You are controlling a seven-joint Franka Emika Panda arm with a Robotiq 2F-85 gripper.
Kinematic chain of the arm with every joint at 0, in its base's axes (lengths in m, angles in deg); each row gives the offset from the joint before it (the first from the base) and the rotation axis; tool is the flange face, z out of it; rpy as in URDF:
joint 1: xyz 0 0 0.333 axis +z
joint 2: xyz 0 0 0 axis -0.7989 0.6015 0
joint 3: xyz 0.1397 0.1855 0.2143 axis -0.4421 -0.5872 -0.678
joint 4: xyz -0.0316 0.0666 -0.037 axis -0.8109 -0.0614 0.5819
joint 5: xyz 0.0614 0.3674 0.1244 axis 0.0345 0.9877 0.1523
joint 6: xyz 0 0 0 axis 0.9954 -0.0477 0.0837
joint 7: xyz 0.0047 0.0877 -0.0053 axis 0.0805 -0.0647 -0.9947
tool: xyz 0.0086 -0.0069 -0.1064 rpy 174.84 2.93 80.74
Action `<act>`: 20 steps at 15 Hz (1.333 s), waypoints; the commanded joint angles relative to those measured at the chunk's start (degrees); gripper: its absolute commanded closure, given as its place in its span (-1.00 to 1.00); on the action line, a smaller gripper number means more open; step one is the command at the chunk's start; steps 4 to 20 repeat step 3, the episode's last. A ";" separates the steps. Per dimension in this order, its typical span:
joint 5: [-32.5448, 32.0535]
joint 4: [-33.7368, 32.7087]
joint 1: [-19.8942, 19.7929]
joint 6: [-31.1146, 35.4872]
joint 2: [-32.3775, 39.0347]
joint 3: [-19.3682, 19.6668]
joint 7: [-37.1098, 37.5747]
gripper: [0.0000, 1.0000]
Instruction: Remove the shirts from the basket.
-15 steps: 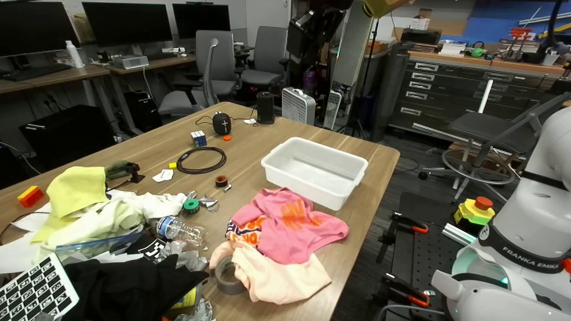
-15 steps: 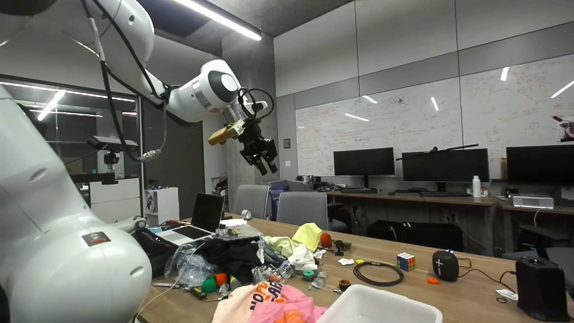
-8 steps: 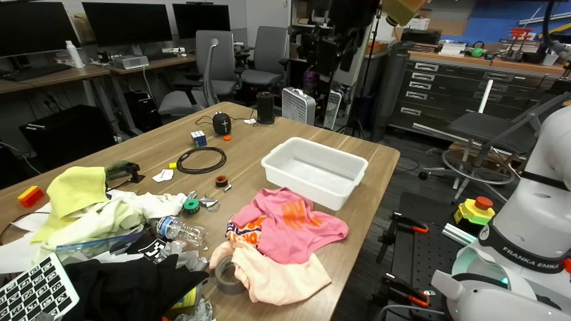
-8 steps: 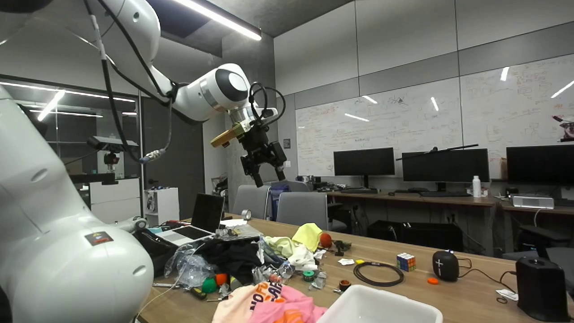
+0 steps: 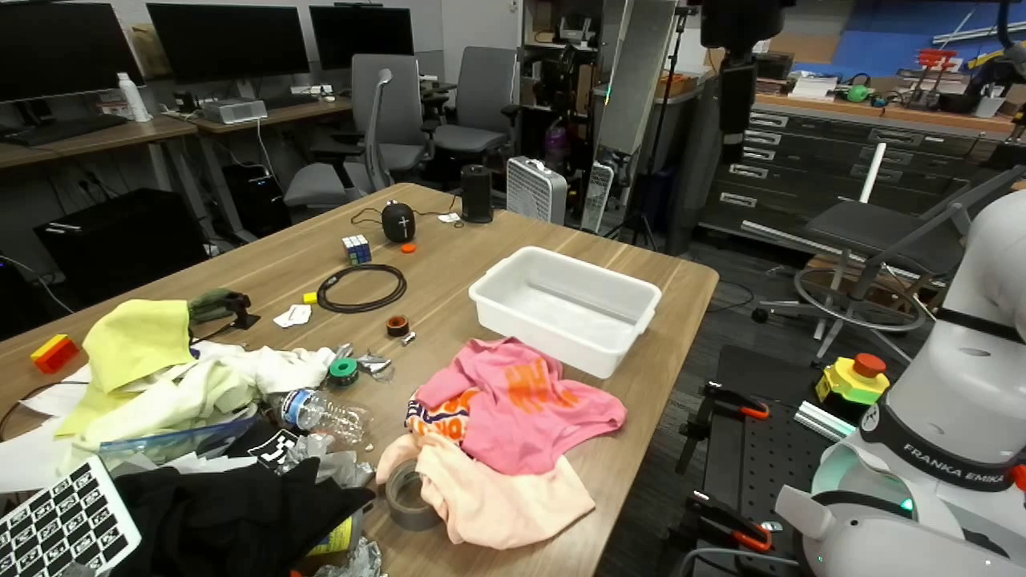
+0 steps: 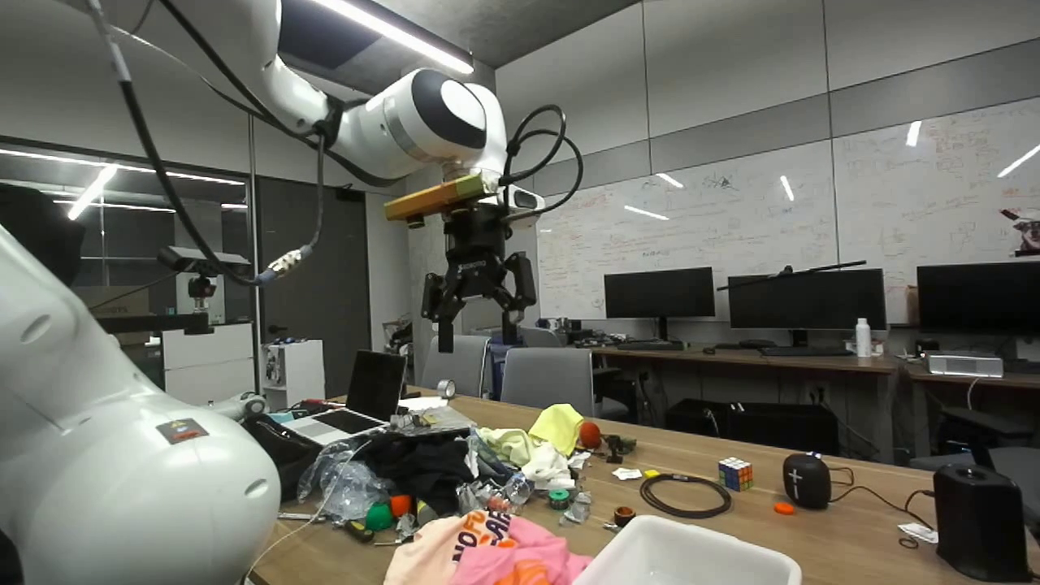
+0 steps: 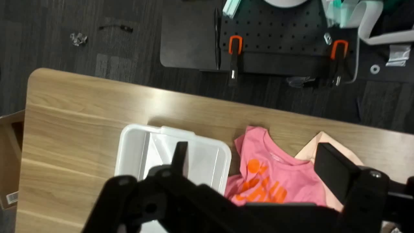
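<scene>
Gripper (image 6: 478, 335) now points nearly straight down, fingers (image 6: 445, 335) spread apart, holding nothing. Peach shirt (image 5: 505, 497) lies partly under pink shirt (image 5: 521, 409), both on the table (image 5: 681, 292) beside the basket (image 5: 573, 353): removal appears complete. Against one second earlier, finger spacing is wider, slant smaller; shirts and basket unmoved.

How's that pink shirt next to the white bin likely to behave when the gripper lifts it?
The pink shirt will probably hang floppy, since it lies in loose, soft folds. Its thin-looking fabric suggests it's light for its size. It might drag the peach shirt a little, as it lies partly on top of it.
</scene>
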 commanded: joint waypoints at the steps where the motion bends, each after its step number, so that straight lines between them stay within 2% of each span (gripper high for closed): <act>1: 1.19 0.30 0.18 -5.12 -4.76 2.29 -3.03 -1.00; 3: 4.55 -0.23 0.72 -6.99 -6.38 4.13 -4.24 -1.00; 20: 4.55 -0.23 0.72 -6.99 -6.38 4.13 -4.24 -1.00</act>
